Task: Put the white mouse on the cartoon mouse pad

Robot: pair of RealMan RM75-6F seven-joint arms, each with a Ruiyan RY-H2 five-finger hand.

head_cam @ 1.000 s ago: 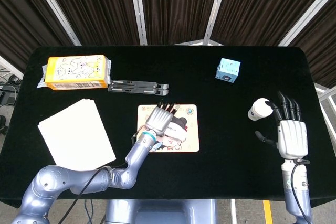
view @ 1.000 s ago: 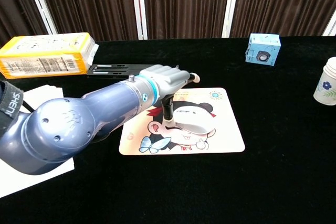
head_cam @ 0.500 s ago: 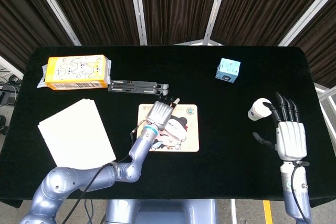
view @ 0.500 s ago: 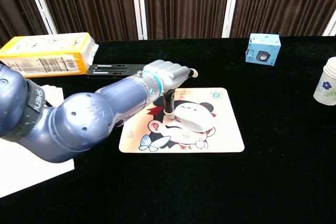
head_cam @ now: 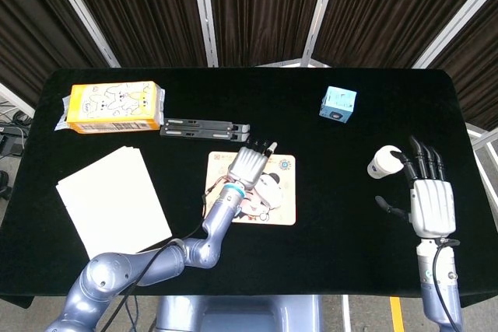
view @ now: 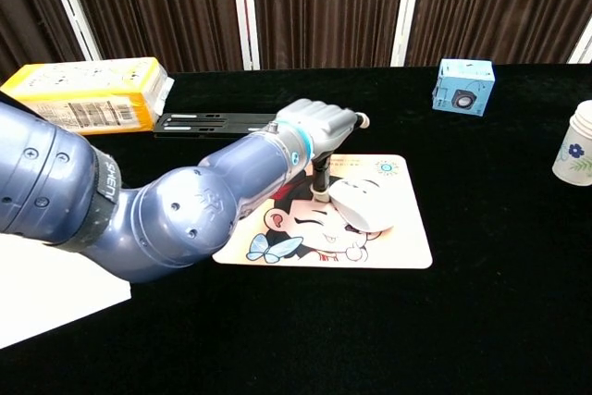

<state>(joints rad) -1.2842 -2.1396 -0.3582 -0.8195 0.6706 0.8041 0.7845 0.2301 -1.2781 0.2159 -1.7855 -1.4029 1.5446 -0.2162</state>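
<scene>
Under the left hand point(view: 319, 127) lies the mouse pad point(view: 398, 247), thin and floppy, so leave it flat. Just to the hand's right, the white mouse point(view: 363, 205) sits on the pad, touched at its near edge but not gripped. It's probably light, hard, slick plastic, best pinched by the sides. Far off, the right hand point(head_cam: 430, 200) is spread, holding nothing.
</scene>
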